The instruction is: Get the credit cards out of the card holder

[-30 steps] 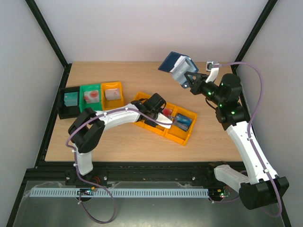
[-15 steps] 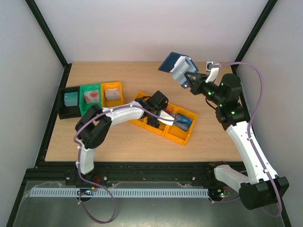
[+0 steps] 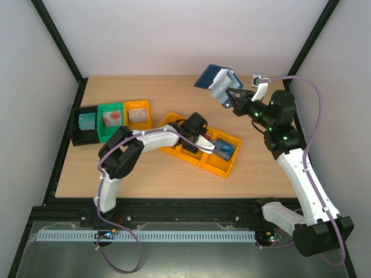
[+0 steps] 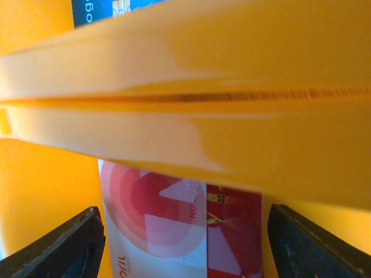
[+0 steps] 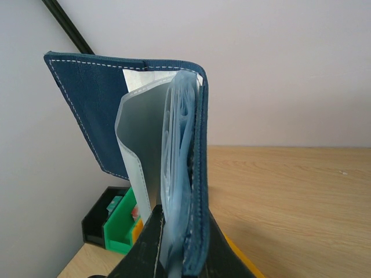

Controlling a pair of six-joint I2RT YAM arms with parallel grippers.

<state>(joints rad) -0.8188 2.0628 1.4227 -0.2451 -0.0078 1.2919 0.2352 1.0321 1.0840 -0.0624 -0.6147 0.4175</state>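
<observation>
Left of the glossy orange tray [image 3: 223,169], your three plastic bins [image 3: 110,106] each hold small items. Inside the tray, your left tool [image 3: 210,143] stands wide over a flat white-and-red card [image 4: 156,223]. Up behind the tray's right end, your right tool [image 3: 227,95] clamps the stitched navy holder [image 3: 208,75], clear sleeves [image 5: 142,150] fanned.

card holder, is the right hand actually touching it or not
Touching. The right wrist view shows the right hand closed on the bottom edge of the card holder, its dark fingers pressed against both sides.
</observation>
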